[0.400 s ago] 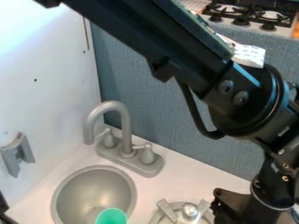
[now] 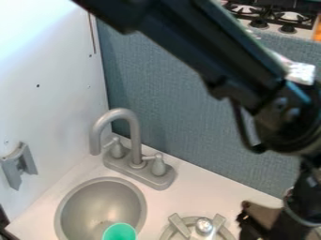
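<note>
You had the arm (image 2: 219, 51) positioned with its gripper (image 2: 260, 222) at lower right, beside the round grey fitting (image 2: 203, 227); whether it was open or closed could not be determined. The green cup (image 2: 119, 232) stood at the sink's (image 2: 100, 208) near side. This appeared a positioning step, calling for clearance around the fitting.

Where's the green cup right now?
In the camera view, the green cup is at the bottom edge, left of centre, at the lower right part of the round gray sink basin, below the faucet.
</note>
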Available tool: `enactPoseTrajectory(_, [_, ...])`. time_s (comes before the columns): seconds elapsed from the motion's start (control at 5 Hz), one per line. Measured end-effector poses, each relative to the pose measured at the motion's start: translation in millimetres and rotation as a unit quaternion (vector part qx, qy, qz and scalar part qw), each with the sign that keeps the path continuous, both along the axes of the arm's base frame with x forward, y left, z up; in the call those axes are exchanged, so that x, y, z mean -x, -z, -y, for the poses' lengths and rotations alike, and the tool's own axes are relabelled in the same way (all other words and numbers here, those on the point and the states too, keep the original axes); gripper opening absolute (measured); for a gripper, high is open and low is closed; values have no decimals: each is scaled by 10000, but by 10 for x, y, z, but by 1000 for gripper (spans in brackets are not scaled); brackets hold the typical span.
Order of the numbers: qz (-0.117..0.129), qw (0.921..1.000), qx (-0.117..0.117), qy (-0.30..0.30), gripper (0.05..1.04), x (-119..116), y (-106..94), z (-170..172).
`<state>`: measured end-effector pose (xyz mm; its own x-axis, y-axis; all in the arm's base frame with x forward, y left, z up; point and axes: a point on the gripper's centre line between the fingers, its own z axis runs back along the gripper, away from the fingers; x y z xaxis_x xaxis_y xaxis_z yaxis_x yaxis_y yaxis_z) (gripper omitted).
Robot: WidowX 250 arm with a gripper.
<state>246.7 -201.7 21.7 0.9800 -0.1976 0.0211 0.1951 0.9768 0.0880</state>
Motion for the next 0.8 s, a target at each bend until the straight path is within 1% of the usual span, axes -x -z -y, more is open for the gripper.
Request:
enactPoseTrajectory(0.2, [184,9994,113,265,1000,-244,84,152])
enactPoseTrajectory(0.4, [230,9988,221,361,1000,-555,298,186])
enactPoseTrajectory(0.6, [282,9983,288,419,1000,-802,488,246])
enactPoseTrajectory(0.8, [309,9979,141,550,1000,-972,591,304])
